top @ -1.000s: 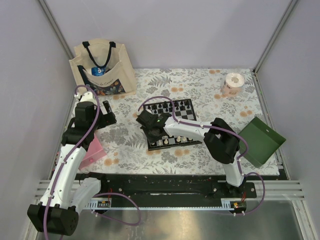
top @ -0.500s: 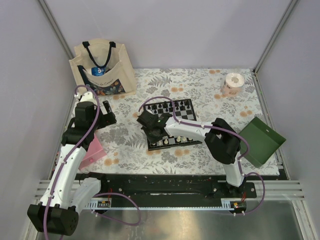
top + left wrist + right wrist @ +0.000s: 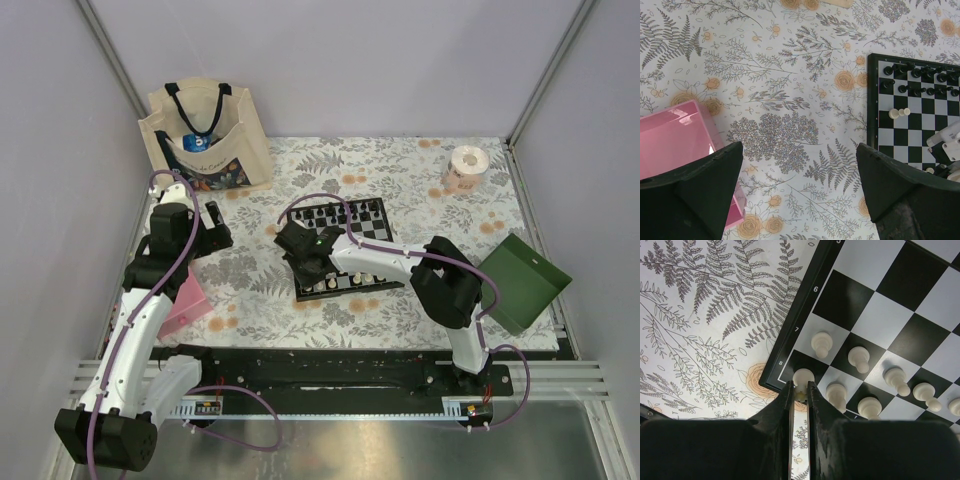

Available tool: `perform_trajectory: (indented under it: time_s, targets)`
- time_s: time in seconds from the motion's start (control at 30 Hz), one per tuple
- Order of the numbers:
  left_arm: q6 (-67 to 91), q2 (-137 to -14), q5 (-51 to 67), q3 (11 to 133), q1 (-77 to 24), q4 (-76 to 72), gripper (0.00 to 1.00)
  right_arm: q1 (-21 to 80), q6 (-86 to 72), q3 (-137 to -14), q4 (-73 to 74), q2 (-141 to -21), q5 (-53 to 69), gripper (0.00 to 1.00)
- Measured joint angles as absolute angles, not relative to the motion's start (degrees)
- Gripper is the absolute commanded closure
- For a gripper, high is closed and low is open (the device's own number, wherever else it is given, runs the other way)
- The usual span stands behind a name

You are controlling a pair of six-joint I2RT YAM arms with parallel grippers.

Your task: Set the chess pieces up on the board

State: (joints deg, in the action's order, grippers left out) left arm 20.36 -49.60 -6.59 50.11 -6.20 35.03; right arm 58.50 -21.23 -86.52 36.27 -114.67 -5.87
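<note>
Your right gripper [image 3: 800, 390] pinches a round-topped cream-white chess piece [image 3: 803, 376] on the board's [image 3: 806, 310] near-left corner square, top between fingers; your left gripper [image 3: 797, 147] gapes, empty.

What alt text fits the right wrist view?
The right gripper is closed on a white chess piece at the corner square of the board, beside the 8 printed on its black border. More white pieces stand in two rows on the neighbouring squares, and the flowered tablecloth fills the left of the view.
</note>
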Motion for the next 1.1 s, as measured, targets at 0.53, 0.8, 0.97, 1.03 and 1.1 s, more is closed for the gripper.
perform_trajectory:
  time_s: [0.53, 0.8, 0.97, 1.03, 1.1]
  targets:
    - [20.36, -49.6, -6.55, 50.11, -6.2, 35.03, 0.01, 58.5, -21.26, -86.52, 36.21, -114.67, -5.78, 0.7]
    - [20.36, -49.6, -6.52, 50.11, -6.2, 35.03, 0.01, 58.46, -21.28, -86.52, 36.21, -114.65, -4.86, 0.65]
    - [20.36, -49.6, -6.46, 50.11, -6.2, 35.03, 0.01, 58.41, -21.28, -86.52, 36.21, -113.69, -4.89, 0.53]
    - [20.36, -49.6, -6.44, 50.11, -6.2, 35.03, 0.01, 58.33, -21.26, -86.52, 36.25, -112.9, -4.97, 0.52]
    - [20.36, -49.6, -6.44, 50.11, -6.2, 35.03, 0.01, 58.22, -21.23, -86.52, 36.25, -112.01, -5.04, 0.5]
